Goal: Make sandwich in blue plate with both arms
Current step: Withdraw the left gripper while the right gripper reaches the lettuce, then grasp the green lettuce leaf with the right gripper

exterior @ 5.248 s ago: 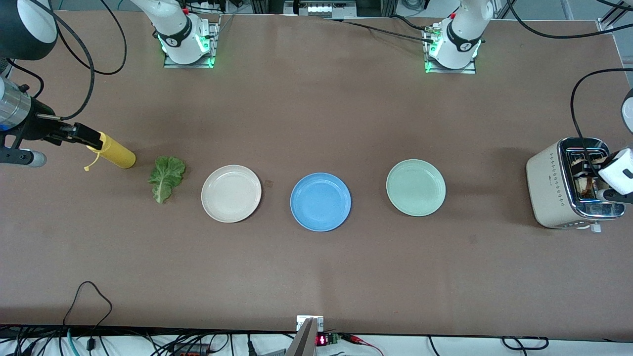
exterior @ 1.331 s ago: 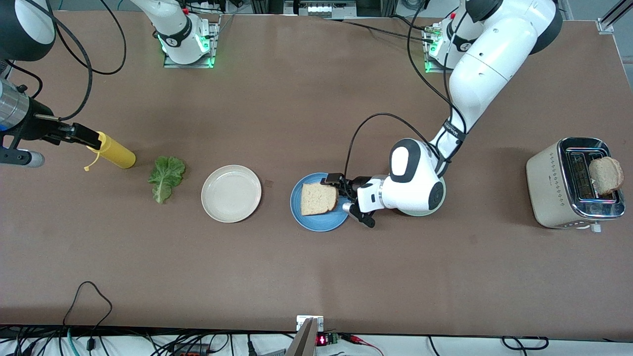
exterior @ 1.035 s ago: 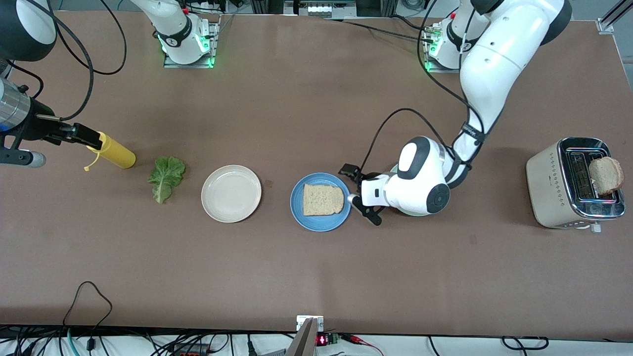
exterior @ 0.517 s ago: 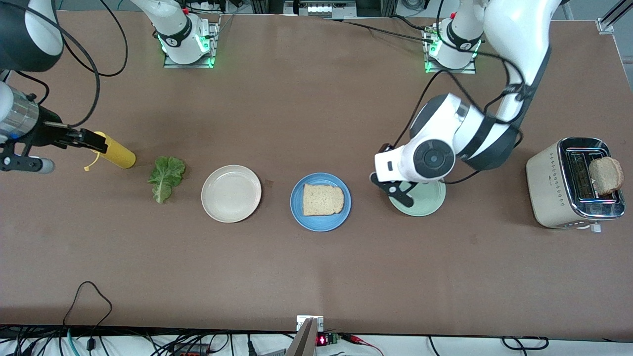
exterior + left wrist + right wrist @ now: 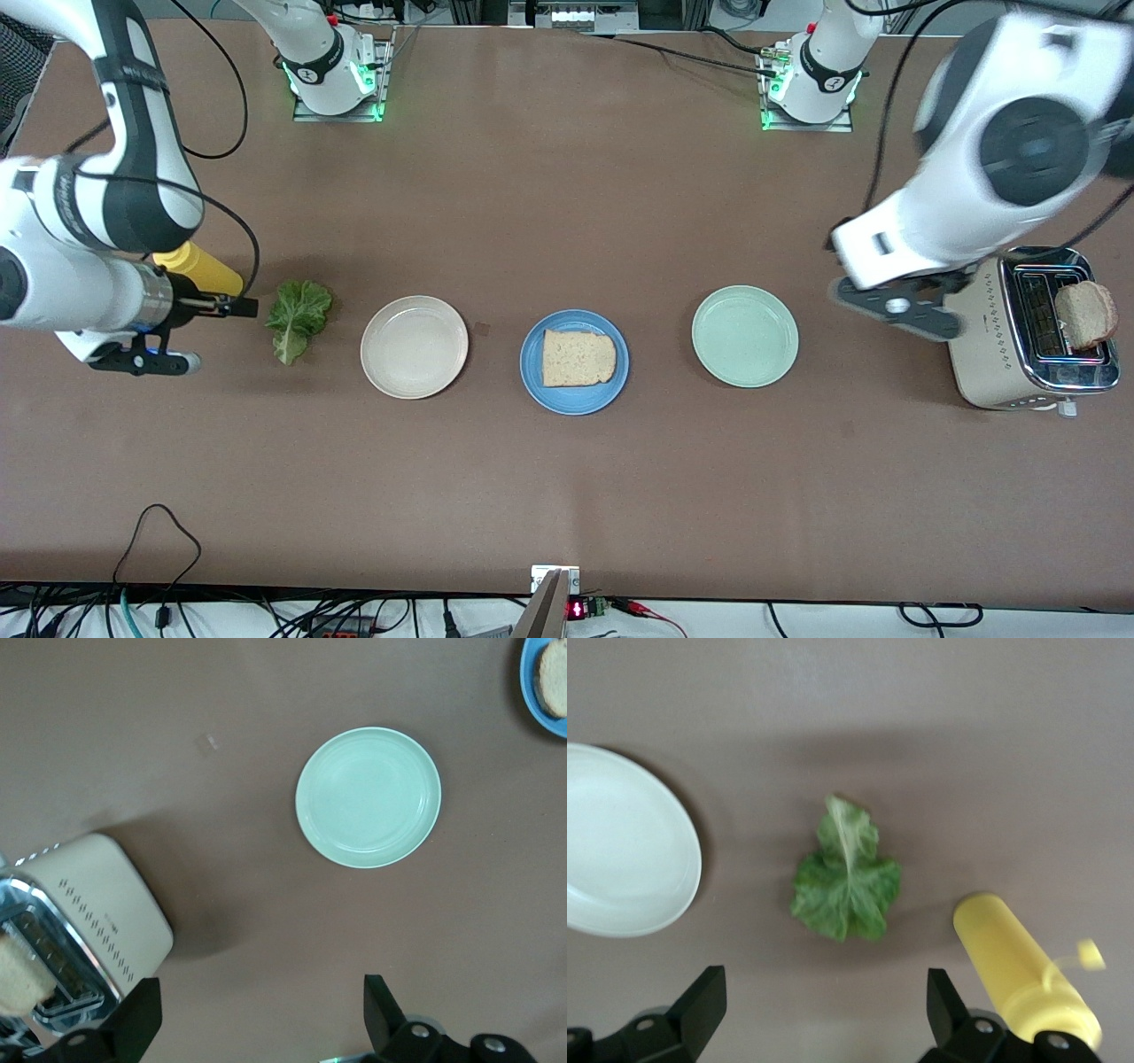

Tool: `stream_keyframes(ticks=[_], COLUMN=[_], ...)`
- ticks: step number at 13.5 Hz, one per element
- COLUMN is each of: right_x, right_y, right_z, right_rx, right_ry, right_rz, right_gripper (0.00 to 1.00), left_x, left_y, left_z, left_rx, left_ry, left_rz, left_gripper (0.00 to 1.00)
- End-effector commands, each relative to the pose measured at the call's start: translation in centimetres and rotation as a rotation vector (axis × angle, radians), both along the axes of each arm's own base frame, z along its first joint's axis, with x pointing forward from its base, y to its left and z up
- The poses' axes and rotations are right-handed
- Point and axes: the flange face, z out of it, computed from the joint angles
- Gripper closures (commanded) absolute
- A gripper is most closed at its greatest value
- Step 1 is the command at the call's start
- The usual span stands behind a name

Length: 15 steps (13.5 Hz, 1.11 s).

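Now you see one tan bread slice (image 5: 578, 358) on the round blue plate (image 5: 533, 376).
Left gripper (image 5: 257, 1014) near the beige toaster (image 5: 988, 350), right gripper (image 5: 824, 1010) over the green lettuce leaf (image 5: 846, 874); both jaws open, empty.

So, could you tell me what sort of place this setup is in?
Most likely a robotics lab staged as a kitchen counter: arm bases bolted to a brown table, loose cables at its edges, plus a toaster and three plates.

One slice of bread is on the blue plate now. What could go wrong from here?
The lettuce lies close beside the yellow bottle; the open right gripper above them might knock the bottle when it comes down. The leaf is thin and flat, so the fingers might slip off it. The second slice leans out of the toaster; the open left gripper might tip it off.
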Motion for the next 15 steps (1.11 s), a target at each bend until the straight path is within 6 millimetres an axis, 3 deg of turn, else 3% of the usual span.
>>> stream_keyframes(ticks=[1, 3, 6, 8, 10, 15], right_x=[1.1, 1.6, 1.8, 1.1, 0.1, -1.8], right_y=[0.2, 0.2, 0.6, 0.6, 0.7, 0.4], right_z=[-2.7, -5.6, -9.4, -12.4, -14.4, -16.4], right_rx=[-0.001, 0.002, 0.006, 0.009, 0.010, 0.010], right_ry=[-0.048, -0.073, -0.093, -0.101, -0.108, -0.065], right_rz=[0.005, 0.005, 0.008, 0.010, 0.016, 0.024], right_gripper=[0.00, 0.00, 0.00, 0.00, 0.00, 0.00], left_x=[-0.4, -2.4, -5.7, -8.0, -8.2, -8.3], left_y=[4.9, 8.4, 10.8, 10.5, 9.4, 9.3], left_z=[3.0, 3.5, 3.4, 3.6, 3.7, 3.7], left_rx=[-0.045, -0.106, -0.118, -0.122, -0.117, -0.115], left_ry=[-0.030, -0.063, -0.168, -0.189, -0.166, -0.150], left_rz=[0.124, 0.204, 0.240, 0.234, 0.224, 0.216], left_gripper=[0.00, 0.00, 0.00, 0.00, 0.00, 0.00])
